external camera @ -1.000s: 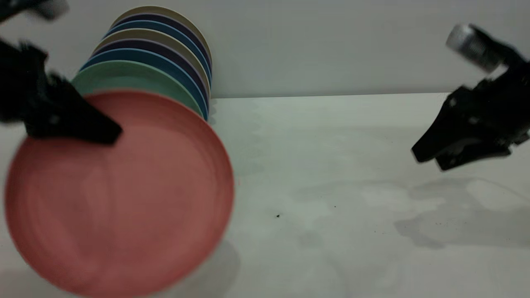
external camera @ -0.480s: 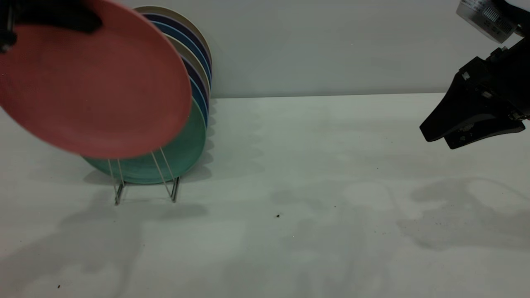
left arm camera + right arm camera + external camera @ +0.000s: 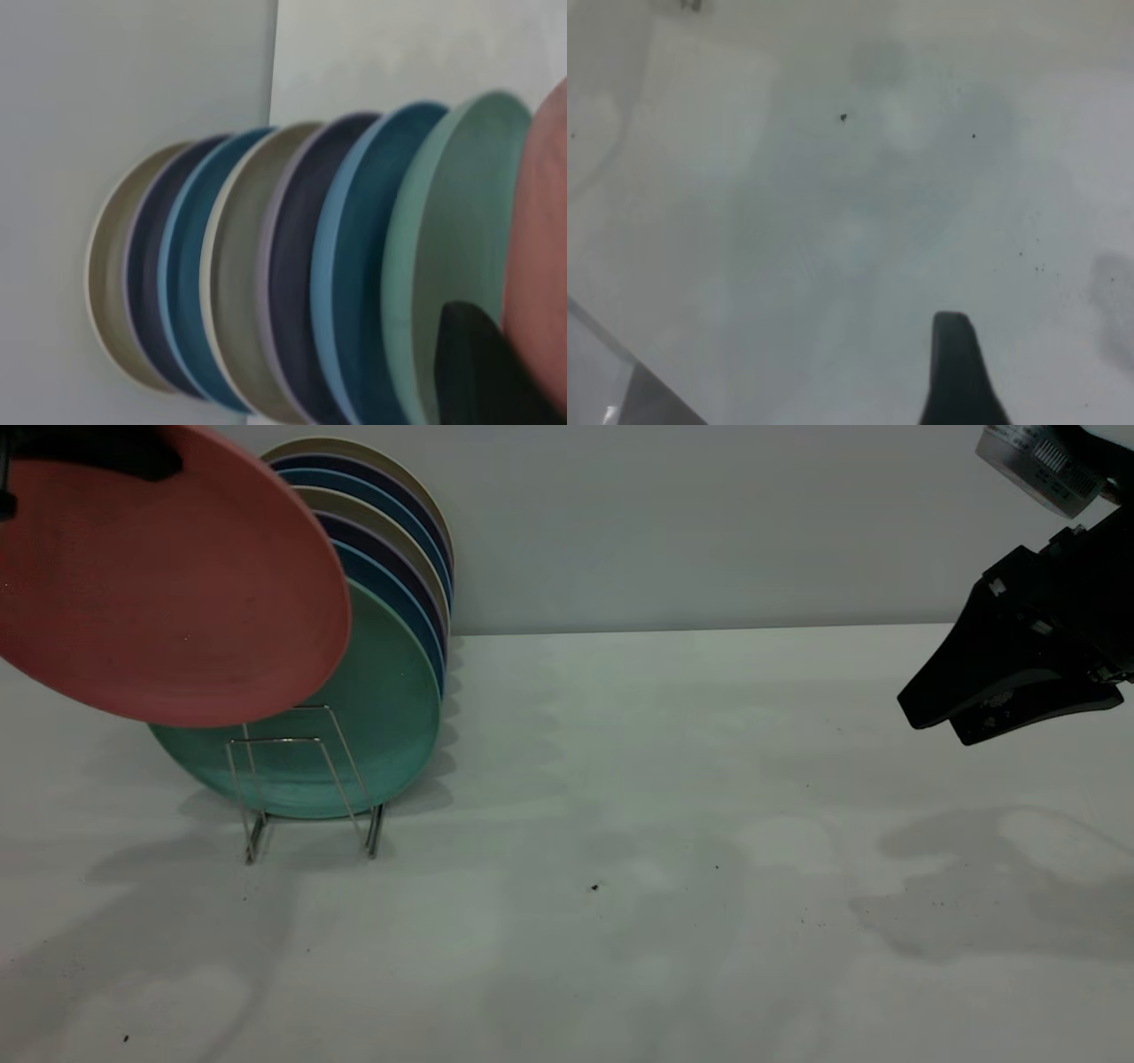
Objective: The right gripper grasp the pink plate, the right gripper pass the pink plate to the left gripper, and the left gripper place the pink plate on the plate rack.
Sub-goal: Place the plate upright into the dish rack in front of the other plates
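From out front, the left gripper (image 3: 89, 452) sits up at about ten o'clock, its black jaws clamped on the upper rim of the pink plate (image 3: 168, 593). The plate hangs tilted in the air, above and in front of the plate rack (image 3: 306, 788), overlapping the teal-green plate (image 3: 381, 717) that stands foremost in the row of racked plates (image 3: 390, 522). It is not in a slot. Over at three o'clock the right gripper (image 3: 926, 722) hovers above the table (image 3: 664, 824), well apart from the plates, its two wedge tips close together with only a thin gap and nothing between them.

At the left wrist, the pink plate (image 3: 540, 266) sits edge-on beside a black finger (image 3: 478, 372), next to the teal-green plate (image 3: 461, 230) and the others.

At the right wrist, one dark finger (image 3: 957, 372) shows over bare table (image 3: 833, 221).
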`<action>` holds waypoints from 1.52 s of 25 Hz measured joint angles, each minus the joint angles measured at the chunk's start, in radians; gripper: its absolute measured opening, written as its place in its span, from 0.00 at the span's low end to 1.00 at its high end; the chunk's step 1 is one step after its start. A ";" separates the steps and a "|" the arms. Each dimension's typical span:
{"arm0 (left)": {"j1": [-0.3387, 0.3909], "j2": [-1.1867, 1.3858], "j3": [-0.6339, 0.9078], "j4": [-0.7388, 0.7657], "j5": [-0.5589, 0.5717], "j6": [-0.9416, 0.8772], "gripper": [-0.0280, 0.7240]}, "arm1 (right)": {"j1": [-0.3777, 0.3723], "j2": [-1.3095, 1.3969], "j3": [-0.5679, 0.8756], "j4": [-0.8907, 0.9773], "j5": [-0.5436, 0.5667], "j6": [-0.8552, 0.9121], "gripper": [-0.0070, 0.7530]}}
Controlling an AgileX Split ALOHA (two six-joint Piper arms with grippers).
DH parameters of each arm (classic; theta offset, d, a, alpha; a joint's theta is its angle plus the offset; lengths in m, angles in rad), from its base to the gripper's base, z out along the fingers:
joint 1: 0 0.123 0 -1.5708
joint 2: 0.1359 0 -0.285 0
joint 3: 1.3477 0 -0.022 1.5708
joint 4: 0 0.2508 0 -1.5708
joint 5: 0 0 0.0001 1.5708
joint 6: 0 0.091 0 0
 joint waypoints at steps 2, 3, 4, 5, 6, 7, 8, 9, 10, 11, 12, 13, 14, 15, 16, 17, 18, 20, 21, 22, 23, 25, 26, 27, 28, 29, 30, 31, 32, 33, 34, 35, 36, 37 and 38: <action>0.000 0.016 0.000 0.007 -0.024 0.000 0.18 | 0.000 0.000 0.000 -0.001 0.003 0.000 0.68; 0.000 0.025 0.000 0.009 -0.032 0.000 0.18 | 0.000 0.000 0.000 -0.001 0.004 0.000 0.68; 0.000 0.034 0.000 0.009 -0.038 0.000 0.18 | 0.000 0.000 0.000 -0.001 0.005 0.000 0.68; 0.000 0.041 0.000 0.009 -0.041 0.000 0.18 | 0.000 0.000 0.000 -0.001 0.005 0.000 0.68; 0.000 0.049 0.000 0.009 -0.044 0.000 0.18 | 0.000 0.000 0.000 -0.001 0.006 0.000 0.68; 0.000 0.054 0.000 0.009 -0.046 0.000 0.18 | 0.000 0.000 0.000 -0.001 0.006 0.000 0.68; 0.000 0.058 0.000 0.009 -0.048 0.000 0.18 | 0.000 0.000 0.000 -0.001 0.006 0.000 0.68; 0.000 0.059 0.000 0.009 -0.051 0.000 0.18 | 0.000 0.000 0.000 -0.001 0.006 0.000 0.68; 0.000 0.060 0.000 0.009 -0.057 0.000 0.18 | 0.000 0.000 0.000 -0.001 0.006 0.000 0.68; -0.001 0.060 0.000 0.009 -0.064 0.000 0.18 | 0.000 0.000 0.000 -0.001 0.006 0.000 0.68; -0.003 0.060 0.000 0.009 -0.073 0.000 0.18 | 0.000 0.000 0.000 -0.002 0.006 0.000 0.68; -0.005 0.060 0.000 0.009 -0.079 0.000 0.18 | 0.000 0.000 0.000 -0.002 0.006 0.000 0.68; -0.009 0.060 0.000 0.009 -0.083 0.000 0.18 | 0.000 0.000 0.000 -0.002 0.006 0.000 0.68; -0.016 0.060 0.000 0.009 -0.088 0.000 0.18 | 0.000 0.000 0.000 -0.002 0.006 0.000 0.68; -0.026 0.062 -0.001 0.009 -0.090 0.000 0.18 | 0.000 0.000 0.000 -0.002 0.006 0.000 0.68; -0.034 0.068 -0.002 0.008 -0.090 0.000 0.18 | 0.000 0.000 0.000 -0.002 0.006 0.000 0.68; -0.044 0.074 -0.002 0.005 -0.090 0.000 0.18 | 0.000 0.000 0.000 -0.002 0.006 0.000 0.68; -0.057 0.091 -0.002 -0.005 -0.090 0.000 0.18 | 0.000 0.000 0.000 -0.003 0.006 0.000 0.68; -0.062 0.101 -0.002 -0.013 -0.090 0.000 0.18 | 0.000 0.000 0.000 -0.003 0.007 0.000 0.68; -0.063 0.110 -0.002 -0.024 -0.091 0.000 0.18 | 0.000 0.000 0.000 -0.003 0.007 0.000 0.68; -0.064 0.116 -0.002 -0.028 -0.094 0.000 0.18 | 0.000 0.000 0.000 -0.003 0.007 0.000 0.68; -0.064 0.131 -0.002 -0.032 -0.106 0.000 0.18 | 0.000 0.000 0.000 -0.003 0.007 -0.001 0.68; -0.064 0.139 -0.002 -0.033 -0.114 0.000 0.18 | 0.000 0.000 0.000 -0.003 0.007 -0.001 0.68; -0.064 0.144 -0.002 -0.035 -0.119 0.000 0.18 | 0.000 0.000 0.000 -0.004 0.007 -0.002 0.68; -0.064 0.152 -0.002 -0.037 -0.121 0.000 0.18 | 0.000 0.000 0.000 -0.004 0.007 -0.003 0.68; -0.064 0.160 -0.002 -0.037 -0.124 0.000 0.18 | 0.000 0.000 0.000 -0.004 0.007 -0.004 0.68; -0.064 0.166 -0.002 -0.037 -0.124 0.000 0.18 | 0.000 0.000 0.000 -0.004 0.007 -0.004 0.68; -0.064 0.174 -0.002 -0.038 -0.126 0.000 0.18 | 0.000 0.000 0.000 -0.004 0.007 -0.004 0.68; -0.064 0.181 -0.002 -0.039 -0.129 0.000 0.18 | 0.000 0.000 0.000 -0.004 0.006 -0.004 0.68; -0.064 0.190 -0.002 -0.040 -0.132 0.000 0.18 | 0.000 0.000 0.000 -0.004 0.006 -0.004 0.68; -0.064 0.198 -0.002 -0.040 -0.134 0.000 0.18 | 0.000 0.000 0.000 -0.004 0.006 -0.004 0.68; -0.064 0.207 -0.002 -0.040 -0.137 0.000 0.18 | 0.000 0.000 0.000 -0.004 0.006 -0.004 0.68; -0.065 0.217 -0.003 -0.040 -0.140 0.000 0.18 | 0.000 0.000 0.000 -0.004 0.006 -0.004 0.68; -0.065 0.225 -0.004 -0.040 -0.142 0.000 0.18 | 0.000 0.000 0.000 -0.004 0.006 -0.004 0.68; -0.065 0.234 -0.005 -0.040 -0.143 0.000 0.18 | 0.000 0.000 0.000 -0.004 0.006 -0.004 0.68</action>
